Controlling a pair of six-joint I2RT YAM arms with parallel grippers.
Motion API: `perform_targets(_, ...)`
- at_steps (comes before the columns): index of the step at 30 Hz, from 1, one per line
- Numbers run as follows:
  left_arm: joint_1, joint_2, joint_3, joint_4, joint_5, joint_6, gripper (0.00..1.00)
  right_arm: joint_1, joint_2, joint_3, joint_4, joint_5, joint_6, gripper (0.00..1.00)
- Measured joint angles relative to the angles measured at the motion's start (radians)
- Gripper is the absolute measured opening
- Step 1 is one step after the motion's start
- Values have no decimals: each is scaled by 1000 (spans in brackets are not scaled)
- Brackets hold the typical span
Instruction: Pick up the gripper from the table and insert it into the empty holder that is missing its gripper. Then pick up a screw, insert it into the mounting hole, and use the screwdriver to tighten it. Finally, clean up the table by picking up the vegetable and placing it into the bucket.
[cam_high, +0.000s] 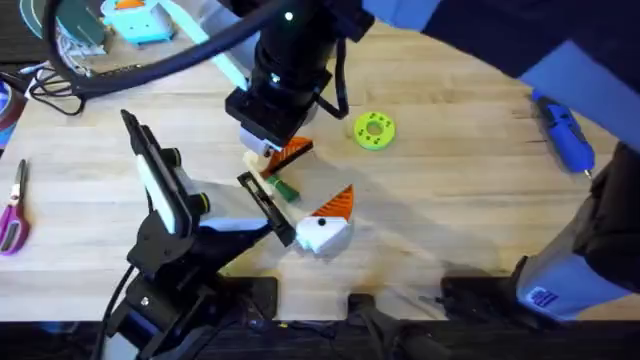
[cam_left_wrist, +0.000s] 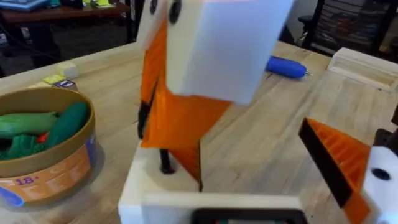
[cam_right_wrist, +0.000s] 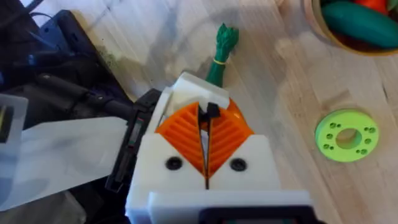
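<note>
My right gripper (cam_high: 277, 152) (cam_right_wrist: 206, 117) hangs well above mid-table, its orange pads shut on a small black piece that looks like a screw (cam_right_wrist: 212, 110). Directly under its tips sits a white wedge block, the holder (cam_right_wrist: 185, 87), at one end of my left gripper's black rail. My left gripper (cam_high: 305, 195) (cam_left_wrist: 267, 186) stands open, its fingers far apart. The slim green vegetable (cam_high: 285, 190) (cam_right_wrist: 219, 53) lies on the table between them. The bucket (cam_left_wrist: 46, 165) (cam_right_wrist: 323, 28) holds plump green toys. The blue screwdriver (cam_high: 565, 140) (cam_left_wrist: 286, 65) lies at the far right.
A lime-green disc (cam_high: 374, 130) (cam_right_wrist: 345, 135) lies just right of the right gripper. Pink-handled scissors (cam_high: 12, 210) rest at the left edge, with cables and a blue box (cam_high: 140, 20) at the back left. The right arm's upper links hang dark across the top.
</note>
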Motion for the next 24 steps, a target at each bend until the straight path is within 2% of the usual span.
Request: perform_targets(24, 0, 0, 0, 1, 6, 0, 993, 10, 6, 0, -13, -24, 0, 6)
